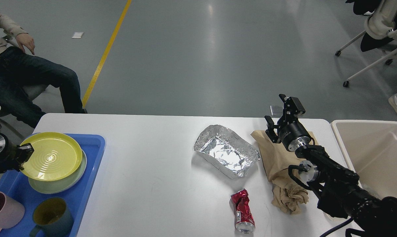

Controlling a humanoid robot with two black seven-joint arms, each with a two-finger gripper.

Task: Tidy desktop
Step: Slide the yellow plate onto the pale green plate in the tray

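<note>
The white desktop fills the middle of the head view. My left gripper is at the far left, shut on the left rim of a yellow plate. The plate is held above a pale green plate in the blue tray. My right gripper is open and empty, held above the far end of a crumpled brown paper bag at the right side of the desktop.
A crumpled foil tray lies mid-desktop, and a crushed red can near the front edge. A pink mug and a dark mug stand in the blue tray. A beige bin stands at the right. A seated person is at the far left.
</note>
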